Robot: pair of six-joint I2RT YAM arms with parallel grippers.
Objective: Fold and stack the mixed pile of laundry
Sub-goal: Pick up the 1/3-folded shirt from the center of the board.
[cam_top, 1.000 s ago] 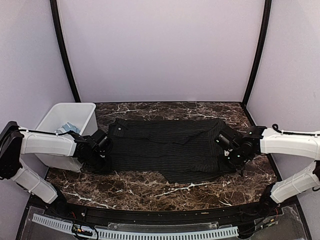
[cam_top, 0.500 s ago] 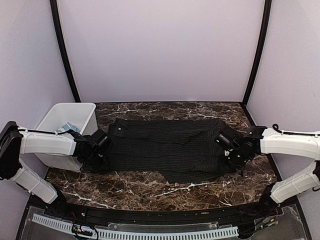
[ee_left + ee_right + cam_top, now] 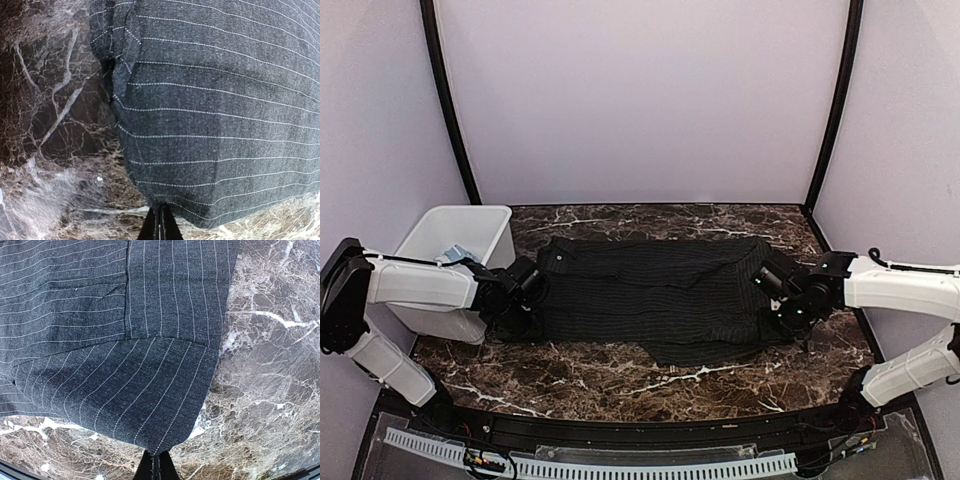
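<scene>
The black pinstriped shirt point(image 3: 650, 295) lies flat on the tabletop point(image 3: 620, 375). Its long axis runs from the left of the frame to the right, so it spans the gap between my two hands. My left hand point(image 3: 523, 305) sits at the shirt's left end and my right hand point(image 3: 778, 312) at its right end. Neither arm is nearer than the other; each has its own end.

In the left wrist view my left hand point(image 3: 160, 225) is clenched at the bottom centre, and the hem curves down to meet its tips. I take that as a pinch on the hem. In the right wrist view my right hand point(image 3: 155, 462) is clenched too, and a corner of the cloth comes to a point right at its tips, so I judge that corner pinched as well. From both hands the body of the shirt spreads away toward the top of each wrist frame.

Since the cloth stretches across the frame, I think the coming fold depends on both ends travelling together. Otherwise the middle will sag or twist.

The white bin point(image 3: 425, 235) stands at the left of the frame, just behind my left arm. Inside it I see a bit of the light blue T-shirt point(image 3: 453, 254), not yet on the tabletop.
</scene>
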